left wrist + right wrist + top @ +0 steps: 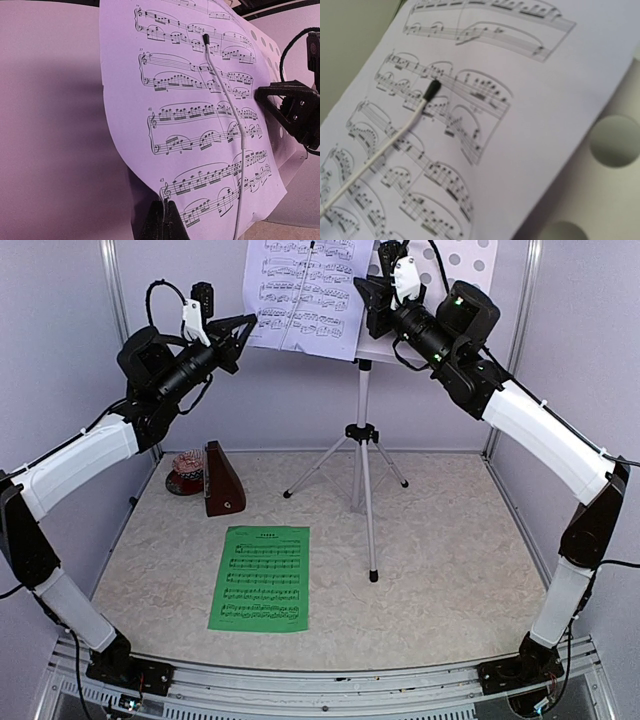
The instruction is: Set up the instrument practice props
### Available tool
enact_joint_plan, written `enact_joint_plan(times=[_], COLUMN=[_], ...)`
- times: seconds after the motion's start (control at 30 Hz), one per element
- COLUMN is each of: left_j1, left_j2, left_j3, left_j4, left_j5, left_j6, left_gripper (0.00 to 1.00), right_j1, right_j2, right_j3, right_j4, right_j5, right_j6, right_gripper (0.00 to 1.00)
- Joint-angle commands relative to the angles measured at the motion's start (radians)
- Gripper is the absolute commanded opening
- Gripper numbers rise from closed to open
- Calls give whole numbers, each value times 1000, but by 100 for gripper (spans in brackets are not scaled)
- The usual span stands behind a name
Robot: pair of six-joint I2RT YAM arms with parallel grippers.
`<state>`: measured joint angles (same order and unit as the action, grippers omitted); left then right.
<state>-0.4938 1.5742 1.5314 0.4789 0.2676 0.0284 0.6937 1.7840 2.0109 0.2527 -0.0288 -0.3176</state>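
Observation:
The silver tripod music stand (362, 455) stands at the back of the table, with its perforated grey desk (615, 140) up high. The pale lavender music sheet (305, 290) lies against the desk under a thin wire page holder (225, 105). My left gripper (167, 201) is shut on the sheet's lower left edge (250, 325). My right gripper (375, 300) hovers close at the sheet's right side, its fingers outside its own wrist view. The green music sheet (262, 577) lies flat on the table. The brown pyramid metronome (222, 480) stands upright to its back left.
A small round reddish object (184, 470) sits behind the metronome near the left wall. The tripod legs (372, 540) spread over the middle of the table. Pale walls close in the back and both sides.

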Motion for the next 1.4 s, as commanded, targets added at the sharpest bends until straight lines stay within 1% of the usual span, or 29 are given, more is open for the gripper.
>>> enact_joint_plan(times=[0.0, 0.1, 0.17, 0.2, 0.23, 0.27, 0.3, 0.33, 0.43, 0.5, 0.6, 0.73, 0.83, 0.93, 1.03, 1.07, 1.13, 1.27, 1.37], left_j1=[-19, -29, -40, -43, -45, -46, -46, -47, -50, -55, -62, -64, -67, -75, -87, -98, -122, -185, -193], left_j2=[-20, -19, -20, -23, -27, -31, -39, -50, -88, -113, -147, -207, -242, -253, -242, -231, -202, -146, -102], left_j3=[-25, -30, -30, -30, -30, -30, -36, -45, -101, -126, -144, -208, -227, -208, -164, -144, -94, -26, 27], left_j4=[49, 54, 48, 43, 40, 36, 33, 36, 71, 74, 50, 40, -7, -74, -114, -129, -167, -198, -214], left_j5=[-40, -50, -70, -82, -94, -101, -108, -119, -150, -168, -201, -251, -261, -259, -220, -212, -215, -261, -276], left_j6=[-11, -7, -1, -1, -3, -8, -15, -24, -45, -46, -47, -57, -50, -33, -14, -2, 28, 86, 88], left_gripper=[0, 0, 5, 8, 12, 20, 31, 38, 53, 63, 73, 77, 75, 69, 54, 51, 46, 38, 35], right_j1=[-2, -2, -2, -2, -2, -1, 2, 5, 13, 16, 21, 35, 51, 71, 94, 101, 115, 147, 153], right_j2=[1, 2, -3, -6, -9, -13, -16, -19, -33, -51, -82, -130, -160, -203, -235, -234, -211, -144, -91], right_j3=[-7, -5, -7, -8, -6, -2, 8, 17, 24, 12, -20, -64, -97, -173, -256, -266, -253, -206, -158], right_j4=[25, 26, 26, 25, 20, 12, -2, -14, -36, -38, -31, -34, -62, -51, -7, -2, -20, -39, -49], right_j5=[13, 21, 21, 19, 10, -3, -19, -33, -58, -62, -82, -110, -115, -85, -47, -43, -40, -24, -10], right_j6=[-8, -16, -17, -18, -16, -11, -6, -5, -5, -1, 3, -1, -7, -14, -21, -22, -19, -28, -27], right_gripper=[10, 9, 11, 14, 19, 25, 32, 39, 56, 63, 73, 79, 77, 75, 69, 67, 55, 35, 25])
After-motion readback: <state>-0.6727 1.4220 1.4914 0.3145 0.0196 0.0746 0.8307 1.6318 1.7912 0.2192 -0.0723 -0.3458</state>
